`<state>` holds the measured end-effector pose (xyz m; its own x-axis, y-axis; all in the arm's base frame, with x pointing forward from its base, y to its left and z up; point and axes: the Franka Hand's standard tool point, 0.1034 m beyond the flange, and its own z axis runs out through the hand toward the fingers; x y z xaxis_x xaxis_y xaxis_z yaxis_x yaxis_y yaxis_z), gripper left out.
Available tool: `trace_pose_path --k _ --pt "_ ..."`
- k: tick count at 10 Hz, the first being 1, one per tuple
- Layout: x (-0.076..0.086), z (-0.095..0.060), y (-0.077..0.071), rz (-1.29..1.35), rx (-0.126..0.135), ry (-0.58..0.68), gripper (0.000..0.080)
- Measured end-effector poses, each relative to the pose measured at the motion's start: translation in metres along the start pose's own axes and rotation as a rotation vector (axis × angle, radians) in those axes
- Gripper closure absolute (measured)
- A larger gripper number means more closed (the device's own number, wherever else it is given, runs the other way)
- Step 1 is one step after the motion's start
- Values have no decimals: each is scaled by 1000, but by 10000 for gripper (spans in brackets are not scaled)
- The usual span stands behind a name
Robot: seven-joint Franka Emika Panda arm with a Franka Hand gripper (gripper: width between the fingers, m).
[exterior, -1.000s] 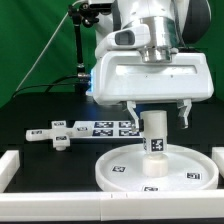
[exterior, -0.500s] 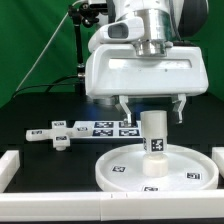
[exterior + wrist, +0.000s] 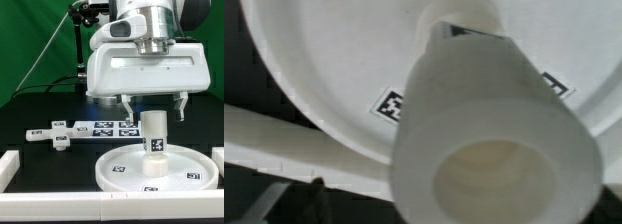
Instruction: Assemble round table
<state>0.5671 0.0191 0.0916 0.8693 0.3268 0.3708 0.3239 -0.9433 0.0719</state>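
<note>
Overhead, gripper (image 3: 153,108) is hovering just above the leg (image 3: 153,135), fingers (image 3: 125,105) spread wide to either side and gripping nothing. Leg is standing upright near the middle of the round disc (image 3: 180,155); possibly seated in a socket, but the joint is not showing. Disc is lying flat on the black table (image 3: 55,165). Cross-shaped piece (image 3: 55,135) is lying well apart, toward the exterior view's left, just beside the marker board (image 3: 100,127). Wrist view is showing the leg's top end close and blurred.
</note>
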Motion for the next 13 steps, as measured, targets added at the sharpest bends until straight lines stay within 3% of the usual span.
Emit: trace_pose_path --k 3,5,10,13 --pt "-5 2 -15 34 87 -193 151" --pt "-5 2 -21 45 126 -281 151" --pt "-14 3 -5 18 118 -264 151" --pt "-18 5 -8 18 121 -269 151"
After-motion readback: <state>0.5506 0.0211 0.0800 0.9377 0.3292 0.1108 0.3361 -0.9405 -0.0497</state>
